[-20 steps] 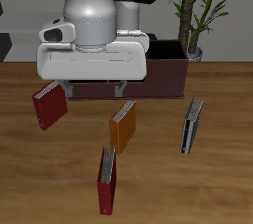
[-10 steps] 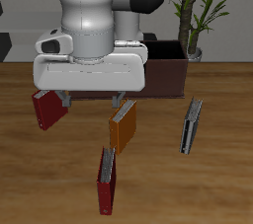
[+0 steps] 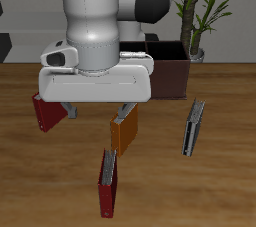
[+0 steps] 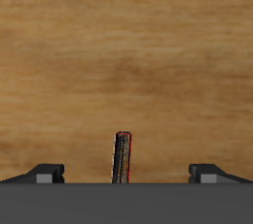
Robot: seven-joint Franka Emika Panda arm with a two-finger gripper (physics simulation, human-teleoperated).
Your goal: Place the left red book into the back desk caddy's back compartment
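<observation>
- Gripper [image 3: 95,111] hung over the wooden table [image 3: 220,181] with its two fingers [image 3: 68,109] spread wide apart and nothing between them; it touched none of the books.
- In the wrist view the gripper [image 4: 126,173] showed both fingertips [image 4: 44,172] well apart, with a thin red-edged book seen edge-on between them, apparently the left red book [image 4: 122,157], down on the wood and clear of either pad.
- The left red book [image 3: 106,183] stood upright on the table, nearest the front edge of all the books, in front of the gripper and apart from it.
- The orange book [image 3: 124,128] stood just behind the left red book, partly under one finger as seen in the exterior view.
- The darker maroon book [image 3: 44,113] stood off to one side, half hidden by the gripper's white housing.
- A grey-and-black book [image 3: 193,129] stood upright on the other side, well apart from the rest.
- The back desk caddy [image 3: 168,77] lay farther back on the table, behind the arm, well apart from the left red book; the arm covered much of it, so its back compartment could not be made out.
- A potted plant [image 3: 196,11] rose just behind the caddy's end.
</observation>
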